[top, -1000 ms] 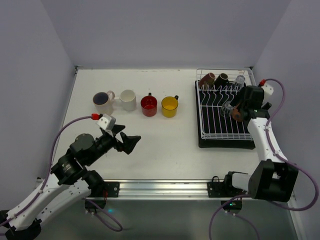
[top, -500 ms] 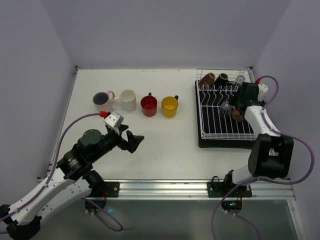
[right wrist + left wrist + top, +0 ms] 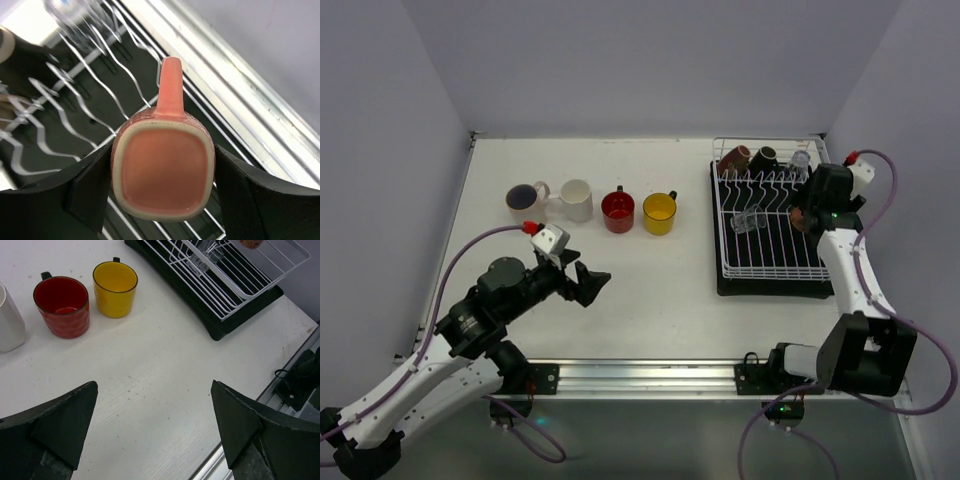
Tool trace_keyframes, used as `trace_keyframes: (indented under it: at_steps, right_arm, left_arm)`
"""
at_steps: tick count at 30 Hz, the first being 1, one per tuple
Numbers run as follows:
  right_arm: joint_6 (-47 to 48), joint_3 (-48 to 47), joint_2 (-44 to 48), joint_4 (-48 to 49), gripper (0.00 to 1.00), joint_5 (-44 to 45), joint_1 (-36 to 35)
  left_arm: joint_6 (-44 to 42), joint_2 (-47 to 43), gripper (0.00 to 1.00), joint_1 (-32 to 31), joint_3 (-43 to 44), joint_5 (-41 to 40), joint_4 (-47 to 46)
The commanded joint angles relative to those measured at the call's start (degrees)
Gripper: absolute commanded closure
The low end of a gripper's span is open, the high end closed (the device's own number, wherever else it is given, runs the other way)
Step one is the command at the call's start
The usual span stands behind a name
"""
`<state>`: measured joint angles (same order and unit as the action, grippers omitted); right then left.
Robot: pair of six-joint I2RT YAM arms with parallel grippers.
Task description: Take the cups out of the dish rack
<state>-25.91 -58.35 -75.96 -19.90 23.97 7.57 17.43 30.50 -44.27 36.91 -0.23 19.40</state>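
Note:
The white wire dish rack stands on a black tray at the right. My right gripper is shut on a pinkish-brown mug and holds it over the rack's right side, base toward the camera, handle pointing away. In the rack are a brown mug, a black mug, a clear glass at the back and another clear glass lying mid-rack. On the table stand a purple-inside mug, a white mug, a red mug and a yellow mug. My left gripper is open and empty.
The left wrist view shows the red mug and yellow mug ahead of my left gripper, and the rack's near corner to the right. A metal rail runs along the near table edge. Walls close in on three sides.
My right gripper has shifted right and slightly back with the mug in it. The clear glass next to it now lies further left in the rack. My left gripper moved slightly right.

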Motion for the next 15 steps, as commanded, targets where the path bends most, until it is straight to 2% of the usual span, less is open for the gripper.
trace_keyframes:
  at_steps: [1, 5, 8, 10, 15]
  right_arm:
    - [0.86, -0.63, 10.1, 3.73, 0.65, 0.65, 0.25]
    - [-1.93, 1.74, 19.33, 3.03, 0.66, -8.12, -0.54]
    - [-5.79, 4.64, 26.88, 3.64, 0.66, -19.37, -2.64]
    - [-8.53, 7.36, 30.77, 5.74, 0.66, -28.65, -5.19]
    - [-19.42, 13.34, 41.05, 13.73, 0.66, -41.44, -15.11]
  left_arm:
    - [1.11, 0.61, 0.0, 0.33, 1.24, 3.21, -3.92]
    - [4.27, 2.54, 0.01, 0.33, 2.29, 7.51, -7.61]
    - [8.66, 5.88, 0.04, 0.24, 2.56, 13.47, -14.1]
    - [13.14, 9.12, 0.07, 0.24, 2.21, 16.21, -21.54]
    - [23.51, 17.64, 0.13, -0.55, 1.77, 23.07, -34.67]
